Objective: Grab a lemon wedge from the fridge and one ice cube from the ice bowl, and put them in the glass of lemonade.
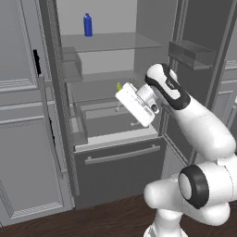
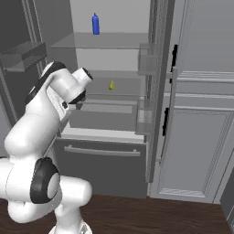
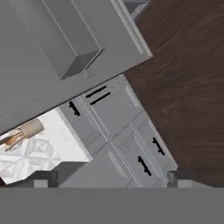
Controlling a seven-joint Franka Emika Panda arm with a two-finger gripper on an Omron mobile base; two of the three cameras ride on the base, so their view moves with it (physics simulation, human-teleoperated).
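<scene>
The fridge [image 1: 118,162] [image 2: 103,157] stands open, both doors swung wide. On a clear middle shelf lies the lemon wedge [image 1: 119,86] [image 2: 111,85], tiny and bright yellow. My gripper [image 1: 128,111] hangs just in front of that shelf, slightly below and right of the wedge, apart from it. In the hand view the gripper [image 3: 109,180] is open, its fingertips [image 3: 41,179] far apart with nothing between them, and it looks down at floor and cabinets. The ice bowl and the glass of lemonade are out of view.
A blue bottle [image 1: 87,24] [image 2: 95,23] stands on the top shelf. Door bins [image 1: 192,53] [image 2: 23,55] jut out beside the arm. Panelled grey cabinets [image 1: 21,115] [image 2: 201,137] flank the fridge. The fridge's lower drawer [image 1: 121,155] is below the hand, above dark wood floor [image 3: 188,65].
</scene>
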